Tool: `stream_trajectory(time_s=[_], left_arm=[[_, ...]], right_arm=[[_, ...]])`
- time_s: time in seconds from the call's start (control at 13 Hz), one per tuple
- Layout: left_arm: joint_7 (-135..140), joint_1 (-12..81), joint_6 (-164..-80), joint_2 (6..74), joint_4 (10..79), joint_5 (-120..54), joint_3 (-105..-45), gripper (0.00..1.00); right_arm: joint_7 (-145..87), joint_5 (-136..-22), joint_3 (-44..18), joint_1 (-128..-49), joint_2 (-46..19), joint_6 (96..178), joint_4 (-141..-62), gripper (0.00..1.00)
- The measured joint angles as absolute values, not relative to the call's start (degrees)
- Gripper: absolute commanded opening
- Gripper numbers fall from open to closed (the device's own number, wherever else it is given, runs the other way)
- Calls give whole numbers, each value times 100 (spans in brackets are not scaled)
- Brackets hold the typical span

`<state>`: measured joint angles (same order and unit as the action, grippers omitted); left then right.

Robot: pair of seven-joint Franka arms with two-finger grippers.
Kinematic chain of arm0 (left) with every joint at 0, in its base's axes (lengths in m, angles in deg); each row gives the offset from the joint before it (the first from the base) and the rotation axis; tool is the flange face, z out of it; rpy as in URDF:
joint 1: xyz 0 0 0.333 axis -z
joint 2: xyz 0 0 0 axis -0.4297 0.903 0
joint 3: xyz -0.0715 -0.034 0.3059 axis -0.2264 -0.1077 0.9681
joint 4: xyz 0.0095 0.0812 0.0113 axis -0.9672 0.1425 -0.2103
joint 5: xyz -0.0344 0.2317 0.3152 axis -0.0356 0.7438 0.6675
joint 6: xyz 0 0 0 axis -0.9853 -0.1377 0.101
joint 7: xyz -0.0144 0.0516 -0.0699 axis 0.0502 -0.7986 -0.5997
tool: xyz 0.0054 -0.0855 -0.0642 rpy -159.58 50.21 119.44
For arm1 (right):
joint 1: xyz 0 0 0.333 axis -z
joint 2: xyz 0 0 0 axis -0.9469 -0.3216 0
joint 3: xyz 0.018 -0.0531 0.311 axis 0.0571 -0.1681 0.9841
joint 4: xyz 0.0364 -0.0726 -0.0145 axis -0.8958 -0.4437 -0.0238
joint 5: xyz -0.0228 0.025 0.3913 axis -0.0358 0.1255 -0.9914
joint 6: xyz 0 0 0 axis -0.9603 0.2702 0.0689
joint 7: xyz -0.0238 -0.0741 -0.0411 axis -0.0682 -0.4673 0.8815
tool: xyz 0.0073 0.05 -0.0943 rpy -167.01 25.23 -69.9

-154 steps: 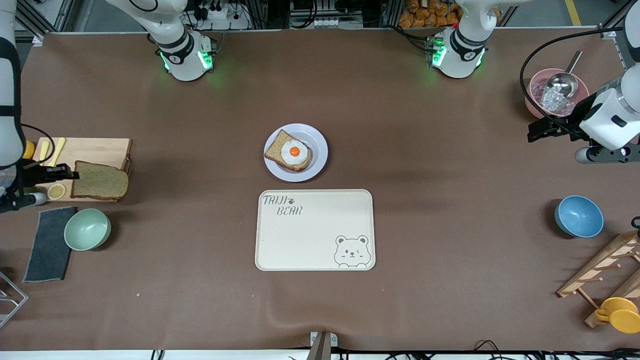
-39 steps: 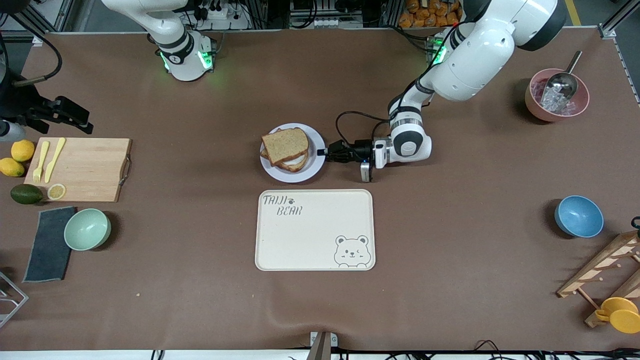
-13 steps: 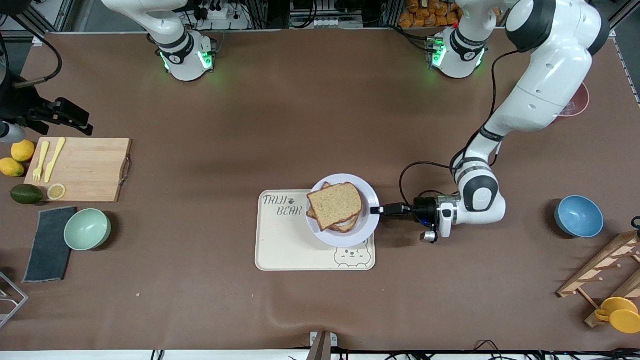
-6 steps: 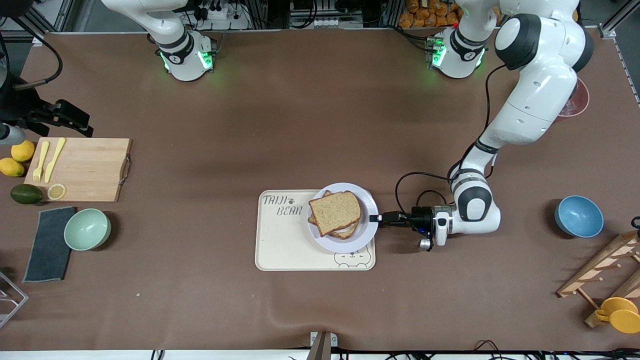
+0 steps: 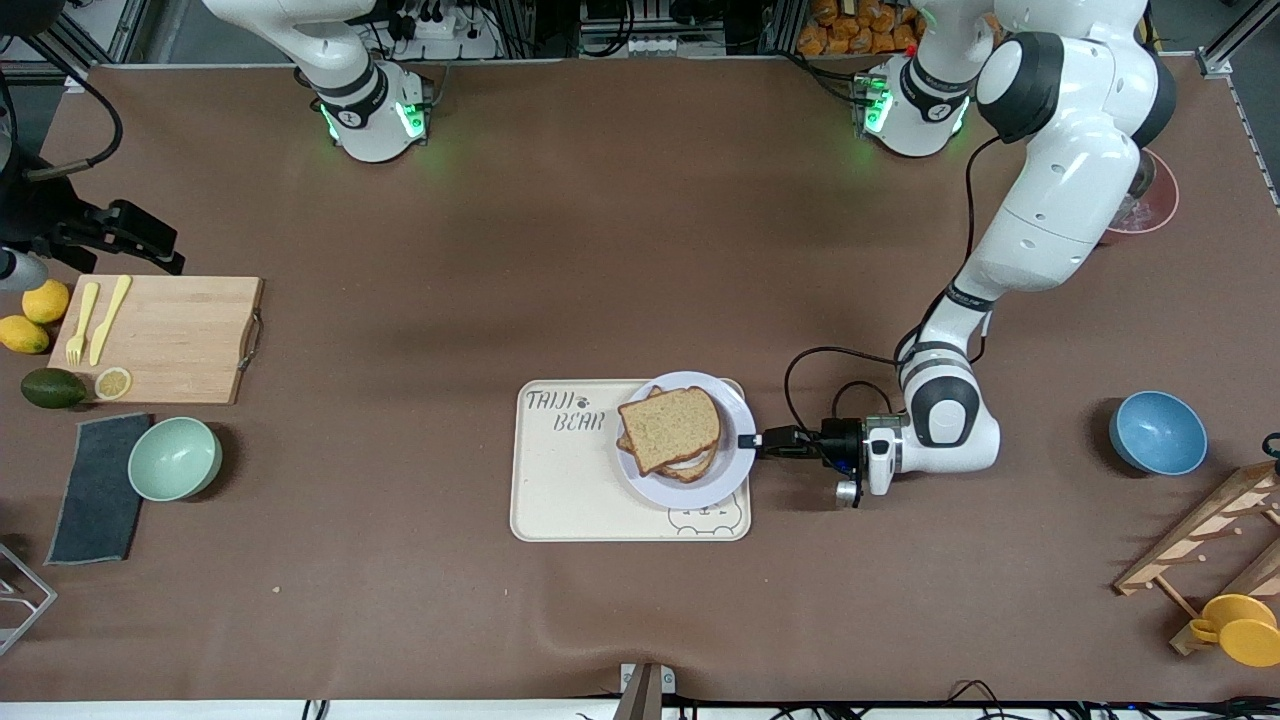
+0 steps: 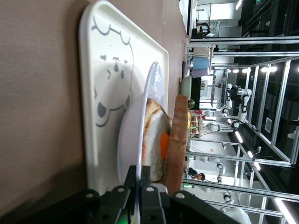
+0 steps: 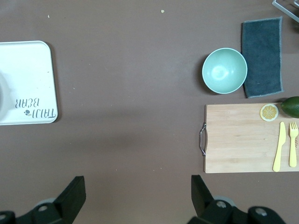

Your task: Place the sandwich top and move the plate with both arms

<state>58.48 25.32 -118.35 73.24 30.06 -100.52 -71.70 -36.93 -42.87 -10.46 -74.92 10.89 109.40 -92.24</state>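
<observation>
Left gripper (image 5: 748,440) low at tray's edge toward left arm's end, jaws clamped on plate (image 5: 733,470) rim. Plate on cream tray (image 5: 570,500), covering part of bear drawing. Sandwich top (image 5: 670,428) lies on egg slice on plate. Right gripper (image 7: 135,196) waits, raised over worktop (image 5: 500,260) near cutting board (image 5: 165,340), jaws wide, holding nothing. Mint bowl (image 5: 175,458) beside board.

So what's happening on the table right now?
The left gripper is clamped on the rim of the plate, which sits over the tray at the end toward the left arm. The top slice already covers the egg sandwich on the plate. The right gripper hangs open, waiting above the table near the cutting board.
</observation>
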Motion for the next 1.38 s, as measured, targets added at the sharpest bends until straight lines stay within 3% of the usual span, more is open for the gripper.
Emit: stream_trajectory(time_s=[0.46, 0.85, 1.38], left_arm=[[5973, 2716, -11814, 7324, 2906, -10052, -6952, 56], [5977, 2600, -11576, 7324, 2850, -10052, -6869, 57], [5673, 2174, -10831, 7213, 2735, -9320, -6818, 51]], right_arm=[[-3693, -4287, -1040, -7497, 1089, 10942, -9224, 100], [-3693, -4287, -1037, -7499, 1086, 10942, -9224, 100], [-3693, -4287, -1039, -7496, 1078, 10942, -9224, 100]])
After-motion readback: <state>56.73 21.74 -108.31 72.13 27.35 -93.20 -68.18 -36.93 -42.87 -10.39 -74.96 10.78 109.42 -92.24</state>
